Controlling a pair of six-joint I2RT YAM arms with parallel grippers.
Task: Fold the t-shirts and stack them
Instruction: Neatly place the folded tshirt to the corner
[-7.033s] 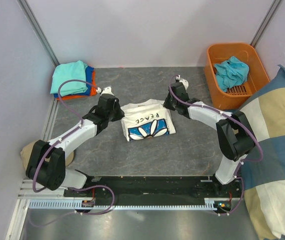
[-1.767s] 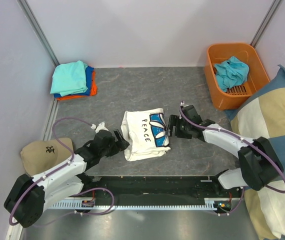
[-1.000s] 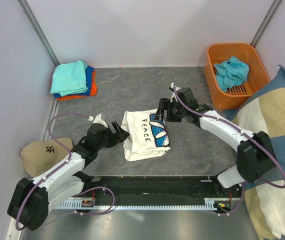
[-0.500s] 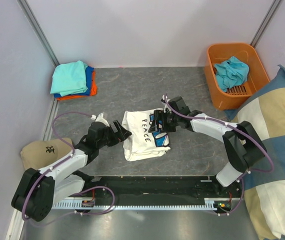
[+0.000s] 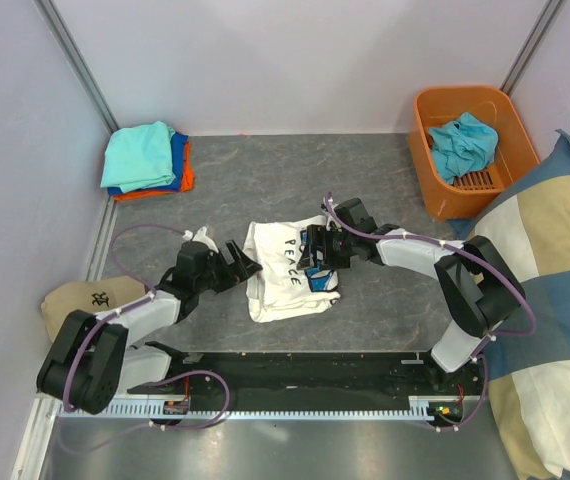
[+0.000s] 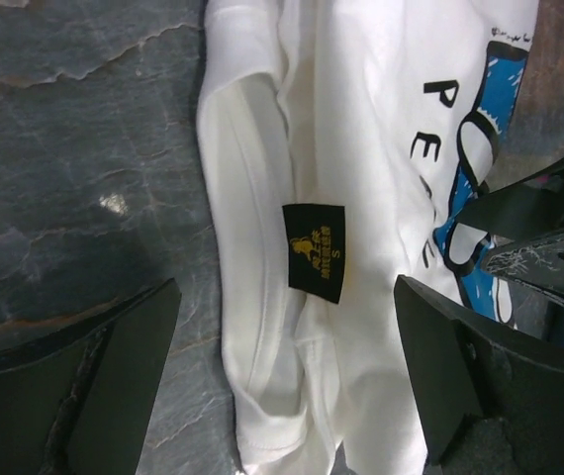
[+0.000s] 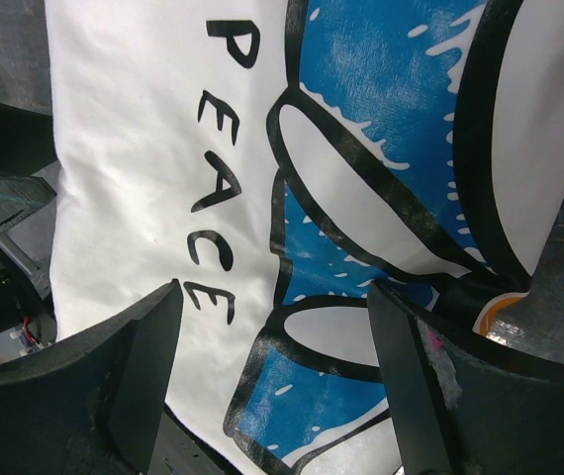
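A folded white t-shirt [image 5: 283, 275] with black PEACE lettering and a blue flower print lies mid-table. My left gripper [image 5: 244, 267] is open at the shirt's left edge. In the left wrist view that gripper [image 6: 287, 381] has its jaws straddling the collar fold, just below the black neck label [image 6: 317, 249]. My right gripper [image 5: 316, 250] is open over the print. The right wrist view shows this gripper [image 7: 274, 391] with its jaws wide either side of the blue petals and the white t-shirt [image 7: 143, 168] below. A teal t-shirt [image 5: 141, 153] tops a blue one [image 5: 178, 158] and an orange one [image 5: 187, 180] at the back left.
An orange basket [image 5: 465, 93] at the back right holds a crumpled teal t-shirt [image 5: 462, 140]. A tan cap [image 5: 75, 303] lies by the left arm's elbow. A blue-and-cream checked cushion [image 5: 550, 300] fills the right side. Grey walls close in the table.
My right gripper has come down and left from beside the shirt to over the flower print. My left gripper has edged up to the shirt's collar side. The shirt has been turned.
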